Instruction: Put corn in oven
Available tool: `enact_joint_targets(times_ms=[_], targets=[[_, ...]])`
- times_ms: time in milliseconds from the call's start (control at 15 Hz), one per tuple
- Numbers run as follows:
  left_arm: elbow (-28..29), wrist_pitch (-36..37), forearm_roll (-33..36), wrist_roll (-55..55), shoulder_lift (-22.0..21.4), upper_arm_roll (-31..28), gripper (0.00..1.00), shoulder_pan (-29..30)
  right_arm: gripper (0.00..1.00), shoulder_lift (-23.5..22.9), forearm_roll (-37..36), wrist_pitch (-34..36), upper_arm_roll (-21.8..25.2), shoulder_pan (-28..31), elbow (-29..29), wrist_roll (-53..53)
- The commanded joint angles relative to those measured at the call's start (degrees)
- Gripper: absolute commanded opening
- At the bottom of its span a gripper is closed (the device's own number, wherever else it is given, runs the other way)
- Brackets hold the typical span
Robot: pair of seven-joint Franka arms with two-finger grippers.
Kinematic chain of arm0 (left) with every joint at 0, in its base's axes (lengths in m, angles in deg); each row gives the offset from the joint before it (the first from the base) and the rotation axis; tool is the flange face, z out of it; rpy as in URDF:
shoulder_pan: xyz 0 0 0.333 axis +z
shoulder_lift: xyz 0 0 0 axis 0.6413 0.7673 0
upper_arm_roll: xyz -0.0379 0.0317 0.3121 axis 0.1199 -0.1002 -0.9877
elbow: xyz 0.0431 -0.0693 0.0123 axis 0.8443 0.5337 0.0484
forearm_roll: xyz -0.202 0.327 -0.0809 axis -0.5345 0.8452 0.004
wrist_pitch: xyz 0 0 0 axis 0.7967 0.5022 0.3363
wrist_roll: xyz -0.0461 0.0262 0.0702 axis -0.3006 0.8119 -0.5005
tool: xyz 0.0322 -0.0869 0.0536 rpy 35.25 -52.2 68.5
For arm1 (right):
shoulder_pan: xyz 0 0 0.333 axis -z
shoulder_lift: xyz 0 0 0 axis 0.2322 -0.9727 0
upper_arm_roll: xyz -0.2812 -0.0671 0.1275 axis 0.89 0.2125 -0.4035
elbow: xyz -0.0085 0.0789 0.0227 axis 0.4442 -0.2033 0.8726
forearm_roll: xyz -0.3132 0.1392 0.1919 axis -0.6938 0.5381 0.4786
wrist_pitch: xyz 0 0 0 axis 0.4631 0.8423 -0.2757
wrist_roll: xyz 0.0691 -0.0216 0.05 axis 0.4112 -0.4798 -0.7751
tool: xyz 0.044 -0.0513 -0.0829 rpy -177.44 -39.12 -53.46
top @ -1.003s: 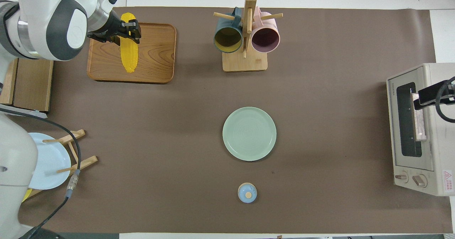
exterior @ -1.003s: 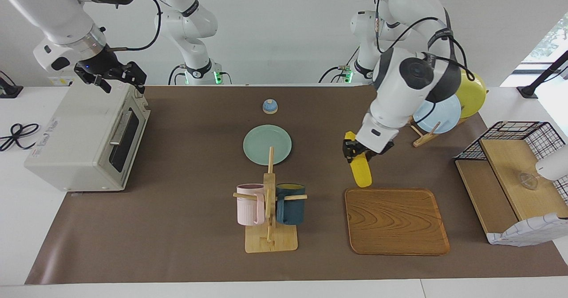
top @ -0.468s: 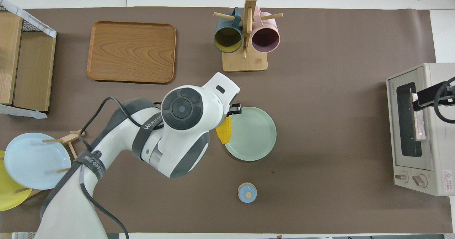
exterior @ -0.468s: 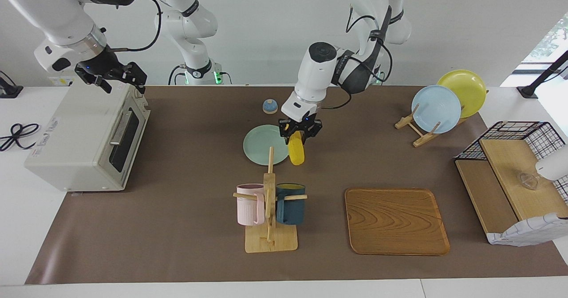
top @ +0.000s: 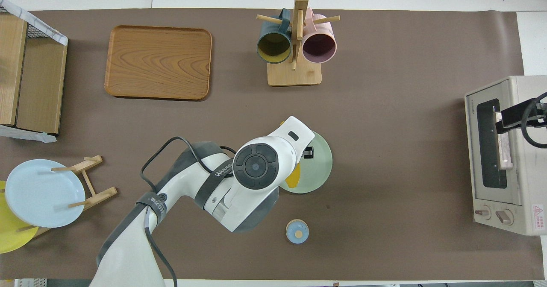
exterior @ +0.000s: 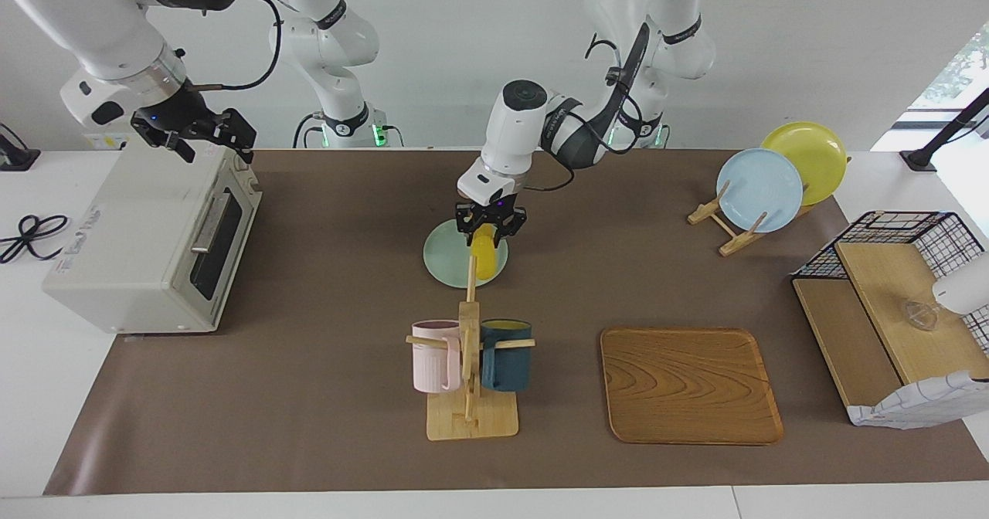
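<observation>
Corn (exterior: 484, 259) hangs tip-down, clamped in left end effector (exterior: 490, 227) over green plate (exterior: 442, 260). Oven (exterior: 154, 241) door shut, well apart toward right arm's end. Right end effector (exterior: 207, 134) over oven top, grip unclear.

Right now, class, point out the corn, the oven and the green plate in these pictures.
corn (exterior: 484, 260): facing view, on the yellow cob's lower half, below the left gripper.
oven (exterior: 131, 225): facing view, on its off-white top panel.
green plate (top: 321, 163): overhead view, on the bare part of its surface beside the arm.
</observation>
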Motion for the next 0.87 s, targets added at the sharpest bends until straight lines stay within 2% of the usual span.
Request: enact_joint_targets(times_ms=[0,134,201,267,334,401,468,535,602,802], targets=[[0.52,-2.25,-0.58,0.35,1.06,-1.15,0.00,-1.29,1.00,1.50,-0.31,0.58,-0.11,0.48,-1.64,0.36],[0.61,-2.34,-0.58,0.35,1.41,-1.15,0.00,-1.64,1.00,1.94,-0.31,0.49,-0.11,0.48,-2.17,-0.07],[0.61,-2.25,-0.58,0.26,1.41,-1.06,0.00,-1.64,0.82,2.20,-0.31,0.32,-0.19,0.57,-3.04,-0.42],[0.61,-2.25,-0.58,0.26,1.41,-1.06,0.00,-1.64,0.43,2.38,-0.31,-0.21,-0.19,0.48,-3.40,-0.95],[0.70,-2.17,-0.58,0.18,1.41,-1.06,0.00,-1.73,0.13,2.55,-0.31,-1.17,-0.11,0.31,-3.93,-0.96],[0.70,-2.08,-0.58,0.18,1.41,-1.15,0.04,-2.08,0.00,3.69,-0.31,-2.57,-0.02,0.91,-6.45,-1.22],[0.70,-1.82,-0.50,0.35,1.33,-1.15,0.30,-2.34,0.00,4.83,-0.22,-5.54,-0.02,1.88,-9.18,-3.05],[0.79,-1.64,-0.58,0.44,1.33,-1.24,0.61,-2.35,0.00,6.06,-0.05,-8.53,-0.02,2.41,-12.16,-6.54],[0.79,-1.46,-0.58,0.53,1.33,-1.24,1.00,-2.35,0.00,7.11,-0.04,-11.61,-0.02,2.41,-14.89,-8.76],[0.70,-1.20,-0.58,0.96,1.33,-1.24,1.00,-2.35,0.00,10.63,-3.71,-19.87,0.16,2.59,-23.59,-8.95]])
